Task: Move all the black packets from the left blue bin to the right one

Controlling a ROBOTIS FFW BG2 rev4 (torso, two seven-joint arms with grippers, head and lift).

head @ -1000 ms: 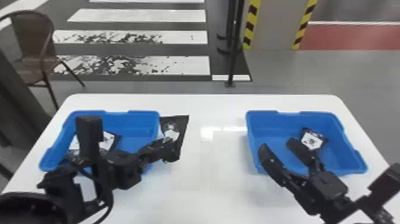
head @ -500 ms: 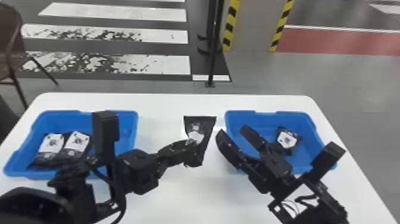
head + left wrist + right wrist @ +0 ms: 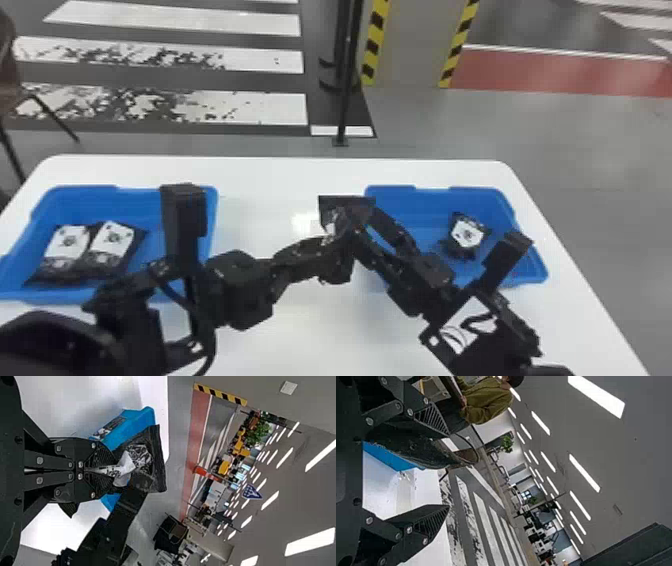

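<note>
Left wrist view: left end effector [image 3: 334,245] pinching black packet [image 3: 158,461]; right wrist view: right one [image 3: 369,220] agape, empty.

White table [image 3: 310,340], two blue bins [image 3: 167,202].

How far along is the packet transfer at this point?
Partly done: one black packet lies in the right bin. In hand is another packet, pinched in the left gripper between the bins, with the right gripper open close to it, perhaps for a handover. Left to do: placing that one, then moving the two packets lying in the left bin.
</note>
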